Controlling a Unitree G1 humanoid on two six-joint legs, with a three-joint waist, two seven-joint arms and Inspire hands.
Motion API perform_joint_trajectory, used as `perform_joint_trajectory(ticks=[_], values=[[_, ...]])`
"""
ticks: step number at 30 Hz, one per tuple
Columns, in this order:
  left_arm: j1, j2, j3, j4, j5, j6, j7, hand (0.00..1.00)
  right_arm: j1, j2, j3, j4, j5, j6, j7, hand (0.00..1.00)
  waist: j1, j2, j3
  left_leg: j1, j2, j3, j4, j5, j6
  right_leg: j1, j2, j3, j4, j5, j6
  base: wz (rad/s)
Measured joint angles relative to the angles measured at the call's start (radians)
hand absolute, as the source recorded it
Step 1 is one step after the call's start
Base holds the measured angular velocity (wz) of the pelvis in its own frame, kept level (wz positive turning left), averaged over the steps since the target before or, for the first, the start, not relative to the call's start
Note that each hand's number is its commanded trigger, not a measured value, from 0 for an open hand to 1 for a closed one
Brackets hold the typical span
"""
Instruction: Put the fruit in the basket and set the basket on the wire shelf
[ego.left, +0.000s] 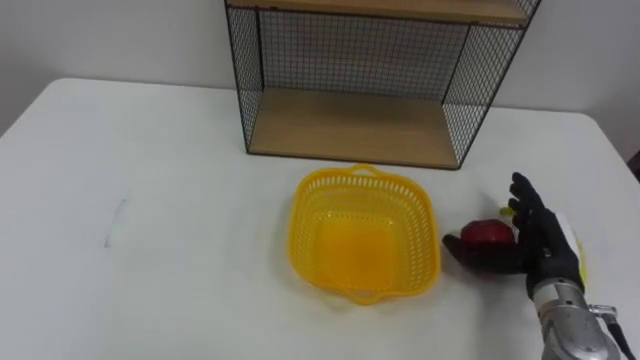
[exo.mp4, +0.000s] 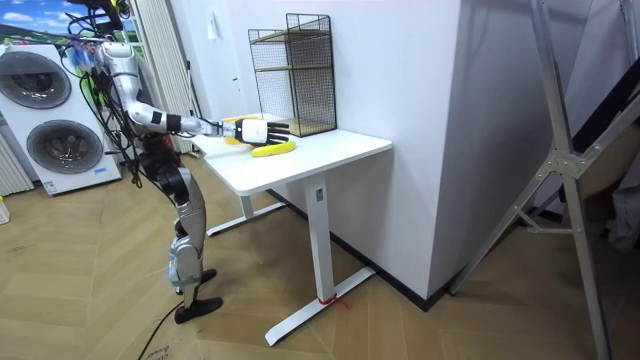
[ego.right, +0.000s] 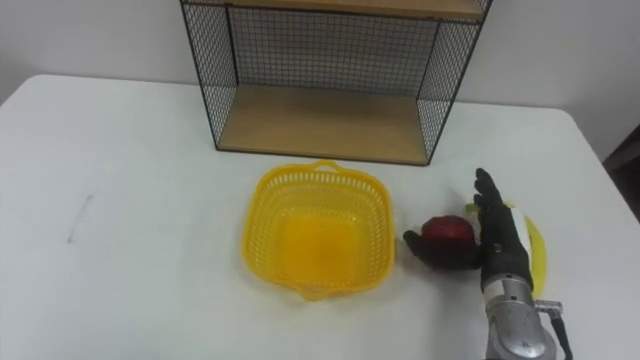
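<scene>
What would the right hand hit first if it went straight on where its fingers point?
Likely the wire shelf, at its right mesh side, past bare table; depth is unclear, so the right hand might just miss it.

No legible text, number, label or sign found. Faint grey mark (ego.left: 113, 222) noted on table (ego.left: 180, 150), well left of basket (ego.left: 300, 215): a thin streak, not readable as lettering.
</scene>
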Motion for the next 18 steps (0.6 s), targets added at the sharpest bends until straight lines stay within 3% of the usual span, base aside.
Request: perform_joint_trajectory(ticks=[14,15,16,17,18], values=[[0.003,0.0,0.0,0.002,0.0,0.018,-0.001,0.0,0.012,0.017,-0.003,0.035,-0.214,-0.014,0.031,0.0,-0.001,0.002,-0.0028,0.001,0.0,0.001,0.001,0.0,0.0,0.009,0.0,0.002,0.002,0.0,0.0,0.0],[0.001,0.0,0.0,0.001,0.0,0.018,-0.001,0.0,0.012,0.018,-0.003,0.042,-0.229,-0.019,0.031,0.15,-0.002,0.002,-0.0027,0.006,0.0,0.0,0.001,0.0,0.0,0.015,0.0,0.002,0.001,0.0,0.0,0.0],[0.001,0.0,0.0,0.001,0.001,0.018,0.001,0.0,0.012,0.019,-0.003,0.051,-0.239,-0.023,0.031,0.65,-0.003,0.002,-0.003,0.012,0.001,0.0,0.0,0.0,0.0,0.019,0.0,0.002,0.001,0.0,0.0,0.0],[-0.001,0.0,0.0,0.001,0.001,0.018,0.002,0.0,0.011,0.02,-0.002,0.057,-0.242,-0.026,0.031,1.0,-0.003,0.002,-0.003,0.013,0.001,0.0,0.0,0.0,0.0,0.02,0.0,0.002,0.0,0.0,0.0,0.0],[-0.006,0.0,0.0,0.001,0.001,0.018,0.005,0.0,0.01,0.021,-0.002,0.067,-0.255,-0.036,0.03,1.0,-0.001,0.002,-0.0029,0.013,0.001,0.0,0.0,0.0,0.0,0.02,0.0,0.003,0.0,0.0,0.0,0.0]])
